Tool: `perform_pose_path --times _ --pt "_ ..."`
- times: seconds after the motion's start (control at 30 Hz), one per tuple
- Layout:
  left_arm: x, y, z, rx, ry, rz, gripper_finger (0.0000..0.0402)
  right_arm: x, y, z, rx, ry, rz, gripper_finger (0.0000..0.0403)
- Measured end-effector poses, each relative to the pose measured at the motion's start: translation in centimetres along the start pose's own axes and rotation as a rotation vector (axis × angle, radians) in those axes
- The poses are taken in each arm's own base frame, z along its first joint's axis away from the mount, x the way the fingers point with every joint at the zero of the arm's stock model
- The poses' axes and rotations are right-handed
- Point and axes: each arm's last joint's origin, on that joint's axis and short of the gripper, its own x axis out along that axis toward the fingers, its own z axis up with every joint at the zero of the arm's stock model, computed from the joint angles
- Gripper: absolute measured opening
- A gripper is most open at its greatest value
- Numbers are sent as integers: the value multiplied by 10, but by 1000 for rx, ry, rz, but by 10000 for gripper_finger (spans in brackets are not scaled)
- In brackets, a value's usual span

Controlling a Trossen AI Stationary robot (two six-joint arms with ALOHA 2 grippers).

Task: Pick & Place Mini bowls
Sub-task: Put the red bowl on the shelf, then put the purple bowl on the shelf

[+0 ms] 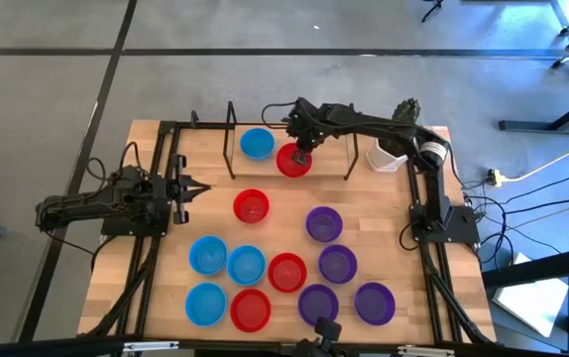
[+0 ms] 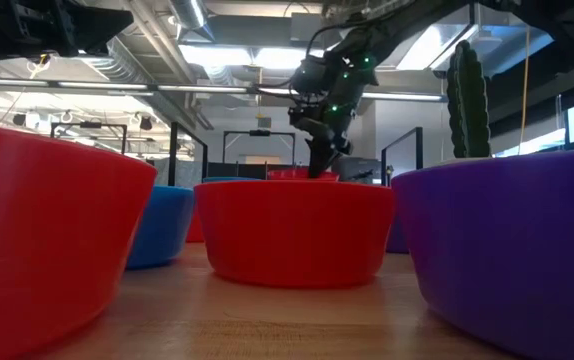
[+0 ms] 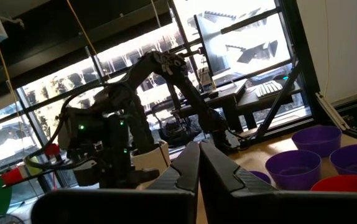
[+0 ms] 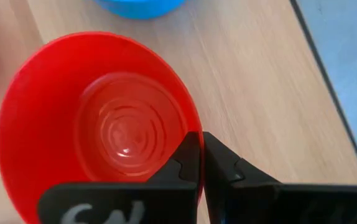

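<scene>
Bowl [image 4: 104, 124], glossy red, ringed floor

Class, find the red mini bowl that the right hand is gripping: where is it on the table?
In the high view, the red mini bowl sits at the table's far edge, just right of the lone blue mini bowl, its rim pinched by the right hand.

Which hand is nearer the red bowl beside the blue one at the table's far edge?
Right. The right hand grips that red bowl by its rim; the left hand waits, shut, at the table's left side.
</scene>
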Motion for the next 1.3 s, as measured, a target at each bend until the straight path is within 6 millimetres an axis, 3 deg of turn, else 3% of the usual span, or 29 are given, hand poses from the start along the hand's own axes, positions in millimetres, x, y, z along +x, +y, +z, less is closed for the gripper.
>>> perform_pose_path --times 0.27,0.77,0.87,0.93,1.07,1.2,1.3 --pt "0 0 0 0 0 0 5 3 0 -1 1 7 3 8" --pt "0 0 0 0 0 0 4 3 -1 3 -28 -27 -10 78" --pt "0 0 0 0 0 0 8 -8 -2 10 -36 -25 -22 83" --pt "0 0 0 0 0 -1 8 -26 -4 19 -34 -18 -41 84" --pt "0 0 0 -1 0 0 4 -83 -2 35 -29 -61 -1 85" --pt "0 0 0 -1 0 -1 2 -163 19 44 -90 -327 146 82" --pt "0 0 0 -3 0 -1 5 -224 45 35 -197 -551 194 69"
